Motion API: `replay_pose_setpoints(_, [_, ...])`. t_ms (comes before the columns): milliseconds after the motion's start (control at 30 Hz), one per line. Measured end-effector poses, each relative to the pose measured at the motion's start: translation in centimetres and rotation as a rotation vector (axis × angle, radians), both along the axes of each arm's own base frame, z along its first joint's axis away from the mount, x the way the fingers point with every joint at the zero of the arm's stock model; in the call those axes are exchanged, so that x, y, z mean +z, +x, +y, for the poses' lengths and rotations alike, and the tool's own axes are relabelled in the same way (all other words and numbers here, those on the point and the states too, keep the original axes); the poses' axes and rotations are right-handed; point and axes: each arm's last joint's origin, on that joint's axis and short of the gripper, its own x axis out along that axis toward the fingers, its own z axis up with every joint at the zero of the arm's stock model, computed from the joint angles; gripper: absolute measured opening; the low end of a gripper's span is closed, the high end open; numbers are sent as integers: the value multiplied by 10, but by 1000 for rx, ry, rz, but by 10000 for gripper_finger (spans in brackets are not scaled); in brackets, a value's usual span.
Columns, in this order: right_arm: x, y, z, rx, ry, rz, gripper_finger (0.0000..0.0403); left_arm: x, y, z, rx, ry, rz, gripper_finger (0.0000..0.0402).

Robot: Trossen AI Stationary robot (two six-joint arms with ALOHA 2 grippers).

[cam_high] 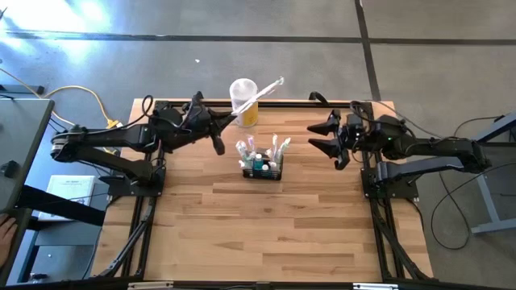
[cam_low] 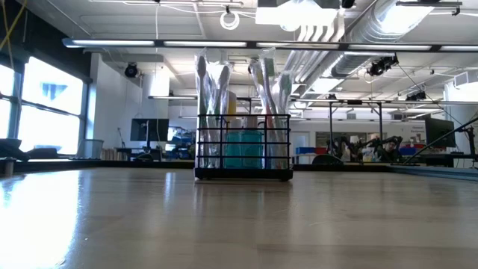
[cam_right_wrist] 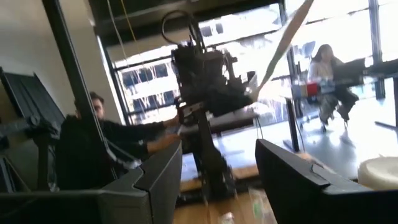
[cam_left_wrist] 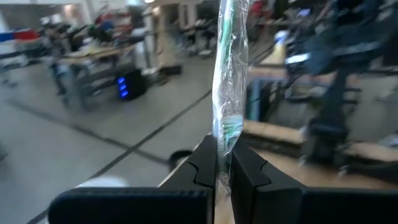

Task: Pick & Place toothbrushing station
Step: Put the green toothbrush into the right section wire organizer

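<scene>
Holding a wrapped brush [cam_high: 260,91] clamped, left gripper [cam_high: 228,121] sat upper-left of the caddy [cam_high: 262,165], brush slanting up-right; right gripper [cam_high: 326,135] waited open, right of centre.

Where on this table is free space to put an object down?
The wooden tabletop is bare from the black wire-mesh basket to the near edge. The far strip is crowded: yellow-and-white canister, left gripper holding a wrapped toothbrush, right gripper.

Two dark jointed arms with blocky black fingers [cam_right_wrist: 298,180]
</scene>
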Motion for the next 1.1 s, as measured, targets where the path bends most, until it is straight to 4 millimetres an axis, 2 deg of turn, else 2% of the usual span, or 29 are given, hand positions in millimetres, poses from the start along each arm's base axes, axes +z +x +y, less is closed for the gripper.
replay_pose_setpoints(200, [6, -1, 0, -4, -56, -61, 196, 18, 2, -13, -137, 73, -6, 8])
replay_pose_setpoints(267, [6, -1, 1, 19, -49, -59, 196, 24, -1, -16, -207, 139, 95, 8])
replay_pose_setpoints(433, [4, -1, 3, 114, 7, -36, 196, 63, -13, -28, -329, 221, 269, 8])
replay_pose_setpoints(533, [1, 0, 4, 159, 34, -3, 196, 77, -8, -40, -412, 348, 421, 8])
replay_pose_setpoints(633, [-1, 0, 6, 210, 68, 23, 196, 83, 1, -56, -525, 545, 600, 8])
replay_pose_setpoints(733, [-2, 0, 7, 267, 96, 32, 196, 91, 13, -67, -542, 700, 737, 8])
replay_pose_setpoints(933, [-2, 0, 7, 284, 111, 36, 196, 99, 50, -75, -442, 880, 920, 8])
replay_pose_setpoints(1100, [-4, 1, 0, 249, 146, 57, 196, 92, 77, -81, -483, 1000, 1010, 8])
